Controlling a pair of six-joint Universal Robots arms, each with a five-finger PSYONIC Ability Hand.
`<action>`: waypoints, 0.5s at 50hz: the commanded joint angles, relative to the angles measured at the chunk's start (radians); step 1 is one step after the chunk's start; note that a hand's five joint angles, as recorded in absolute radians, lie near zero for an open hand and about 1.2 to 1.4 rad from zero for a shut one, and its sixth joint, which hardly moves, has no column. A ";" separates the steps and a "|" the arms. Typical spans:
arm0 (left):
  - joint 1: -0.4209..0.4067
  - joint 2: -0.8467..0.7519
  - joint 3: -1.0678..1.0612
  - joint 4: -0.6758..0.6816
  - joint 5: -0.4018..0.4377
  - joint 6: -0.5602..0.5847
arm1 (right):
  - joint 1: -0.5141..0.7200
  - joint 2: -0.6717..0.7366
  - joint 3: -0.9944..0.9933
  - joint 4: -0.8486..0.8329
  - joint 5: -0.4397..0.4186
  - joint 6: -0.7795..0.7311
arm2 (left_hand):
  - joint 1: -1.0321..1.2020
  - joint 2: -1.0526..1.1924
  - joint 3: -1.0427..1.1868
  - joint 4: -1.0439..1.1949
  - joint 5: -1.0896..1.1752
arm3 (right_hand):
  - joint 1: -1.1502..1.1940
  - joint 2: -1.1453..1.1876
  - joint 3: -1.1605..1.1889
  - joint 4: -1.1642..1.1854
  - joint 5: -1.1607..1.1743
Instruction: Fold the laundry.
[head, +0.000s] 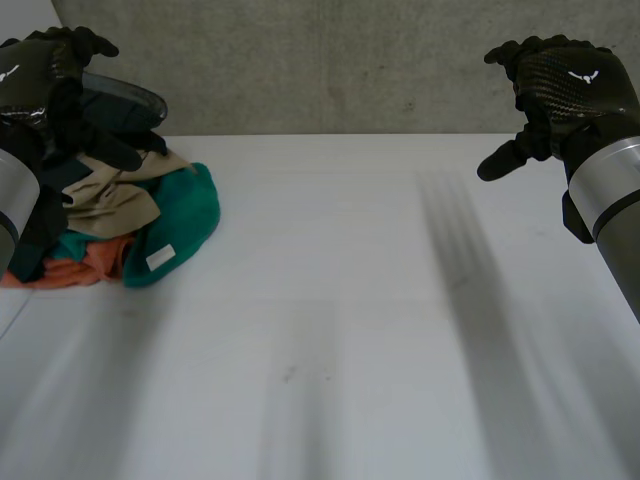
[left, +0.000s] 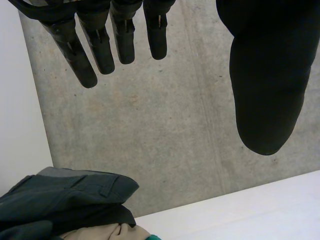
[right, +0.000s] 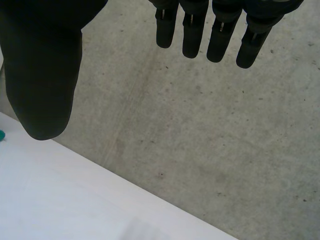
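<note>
Laundry pile: a heap of crumpled garments at the far left of the white table, close to the table's back edge.

Layers, top downward:
- Dark grey garment, on top. In the left wrist view it lies below the fingertips, apart from them.
- Beige garment, under it.
- Teal garment, forming the pile's right side, with a small white label facing the near side.
- Orange garment, at the bottom, showing toward the near side.

Left hand: raised above the pile's back left part. In its wrist view the fingers are straight and spread from the thumb, and they grasp nothing.

Right hand: raised at the far right, well apart from the pile. Its fingers are extended, the thumb stands wide of them, and it holds nothing.

Surroundings: a grey concrete wall rises directly behind the table's back edge and closes off that side.

Working room: from the teal garment's rim, the white tabletop runs as open surface to the right, under the right arm, and forward to the near side
</note>
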 joint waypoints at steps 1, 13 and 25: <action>-0.002 -0.008 0.025 0.016 0.000 0.004 | 0.000 0.000 0.003 -0.001 0.000 -0.002 | -0.130 -0.129 -0.128 -0.136 -0.139 | -0.118 -0.113 -0.122 -0.120 -0.116; 0.119 -0.215 0.191 0.085 -0.003 0.247 | 0.000 0.001 0.003 -0.001 -0.006 -0.006 | -0.130 -0.129 -0.128 -0.136 -0.139 | -0.118 -0.113 -0.122 -0.120 -0.116; 0.325 -0.738 0.620 0.156 0.003 0.579 | 0.000 0.014 0.003 0.001 -0.010 -0.009 | -0.130 -0.129 -0.128 -0.136 -0.139 | -0.118 -0.113 -0.122 -0.120 -0.116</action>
